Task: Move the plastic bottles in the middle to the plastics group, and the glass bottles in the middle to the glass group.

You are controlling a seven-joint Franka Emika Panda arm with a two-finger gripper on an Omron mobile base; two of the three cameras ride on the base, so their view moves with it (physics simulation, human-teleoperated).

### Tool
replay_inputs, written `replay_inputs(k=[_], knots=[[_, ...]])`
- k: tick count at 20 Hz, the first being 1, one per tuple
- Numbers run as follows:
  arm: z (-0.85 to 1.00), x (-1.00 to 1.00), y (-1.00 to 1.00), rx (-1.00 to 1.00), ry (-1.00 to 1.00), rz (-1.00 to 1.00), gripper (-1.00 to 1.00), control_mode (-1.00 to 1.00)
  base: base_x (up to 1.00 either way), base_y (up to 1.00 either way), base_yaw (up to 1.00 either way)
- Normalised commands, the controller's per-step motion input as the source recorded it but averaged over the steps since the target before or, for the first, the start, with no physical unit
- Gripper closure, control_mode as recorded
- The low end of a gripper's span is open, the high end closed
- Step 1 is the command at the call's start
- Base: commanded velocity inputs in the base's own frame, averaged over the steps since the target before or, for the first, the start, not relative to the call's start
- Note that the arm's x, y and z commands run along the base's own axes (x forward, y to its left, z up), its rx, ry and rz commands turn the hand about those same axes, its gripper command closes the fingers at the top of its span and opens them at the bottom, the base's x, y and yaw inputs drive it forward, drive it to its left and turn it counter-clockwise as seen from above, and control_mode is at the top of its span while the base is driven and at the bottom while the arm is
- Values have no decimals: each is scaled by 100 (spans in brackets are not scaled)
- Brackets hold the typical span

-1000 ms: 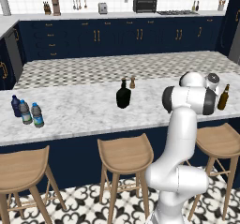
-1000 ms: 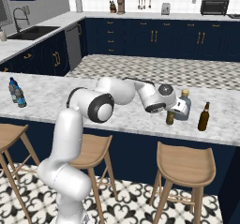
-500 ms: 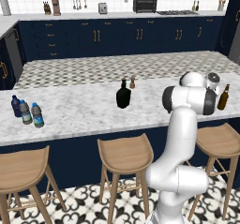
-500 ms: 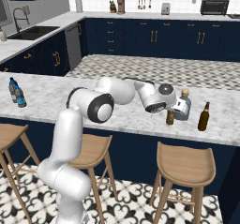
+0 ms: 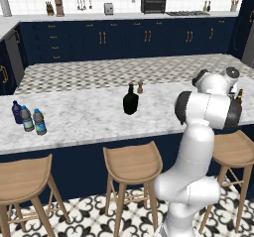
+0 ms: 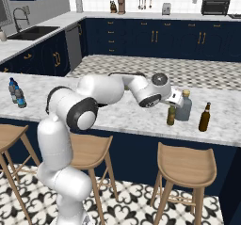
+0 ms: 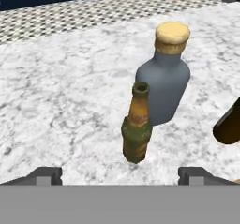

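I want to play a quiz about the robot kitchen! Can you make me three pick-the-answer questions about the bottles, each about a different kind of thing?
1. Where does the olive-green bottle stand?
A. beside the grey-blue bottle
B. on a stool
C. in the sink

2. How many bottles stand together at the left end of the counter?
A. one
B. three
C. six

3. What are the robot's fingers doing?
A. squeezing the green bottle
B. standing wide open, holding nothing
C. holding the tan stopper

Answers:
1. A: the hand view shows it upright on the marble right in front of the grey-blue bottle.
2. B: the left base view shows a dark blue bottle and two clear water bottles.
3. B: both tips sit far apart, clear of the green bottle.
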Motion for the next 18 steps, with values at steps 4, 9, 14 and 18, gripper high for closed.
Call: replay_inputs(k=[4,9,14,18], knots=[[39,-27,100,-5,1,12,-100,-100,0,0,0],[33,0,100,0,17,29,-100,-100,0,0,0],[38,-11,100,0,25,39,-100,-100,0,0,0],[26,-11,97,0,18,30,-100,-100,0,0,0]])
